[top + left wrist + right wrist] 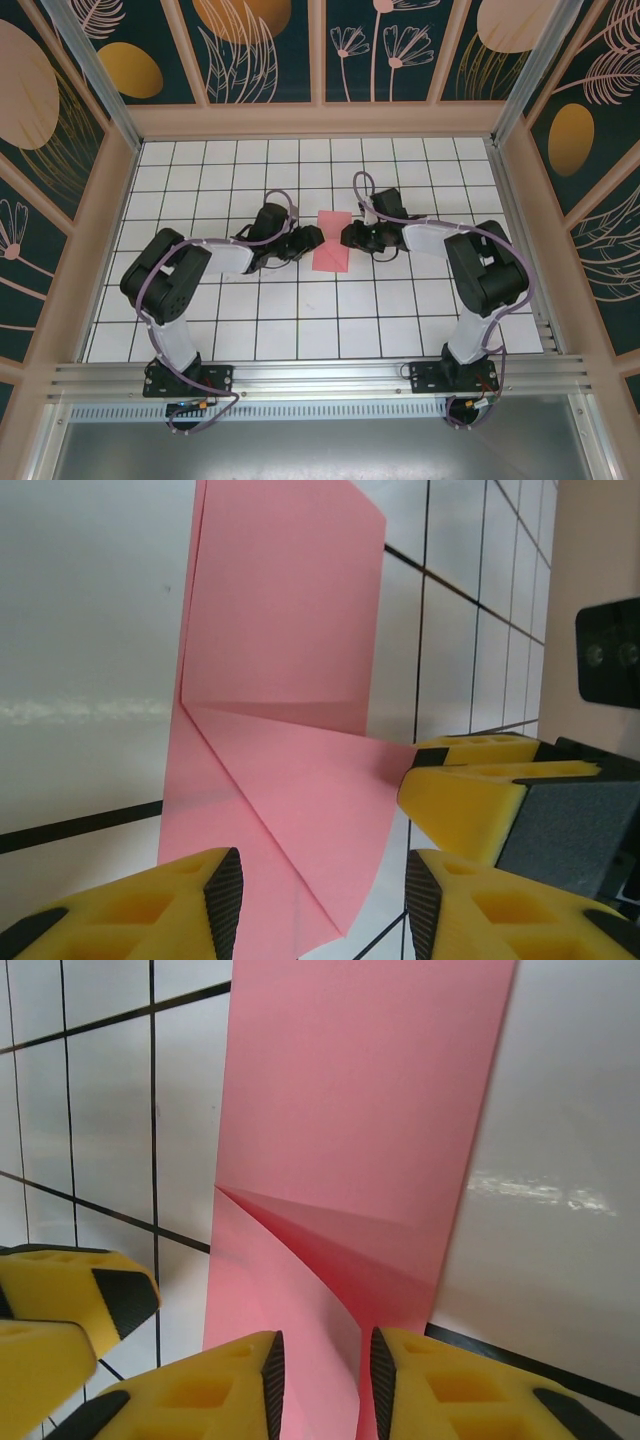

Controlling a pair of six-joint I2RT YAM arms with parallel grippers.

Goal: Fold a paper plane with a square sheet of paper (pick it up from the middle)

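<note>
Pink paper sheet [331, 243]: folded in half, one corner creased diagonally | left gripper [322, 895]: fingers apart | right gripper [325, 1368]: fingers narrowly apart around raised flap

1. Top view: bright, even light from overhead. Sharp edge to edge. The arms cast only short, soft shadows on the white table [200, 310].
2. Same view: grid lines stay nearly straight, with little bowing at the borders.
3. Left wrist view: a pale glare streak lies across the glossy tile at left. The pink paper [285, 610] is evenly lit, its creases marked by faint shading.
4. The left gripper [318, 895] is close to the lens, its yellow fingers [130, 915] slightly soft.
5. Right wrist view: a glare streak on the tile at right, and a darker shadow inside the paper's raised fold.
6. The right gripper [322, 1375] has soft-edged fingers [180, 1400].
</note>
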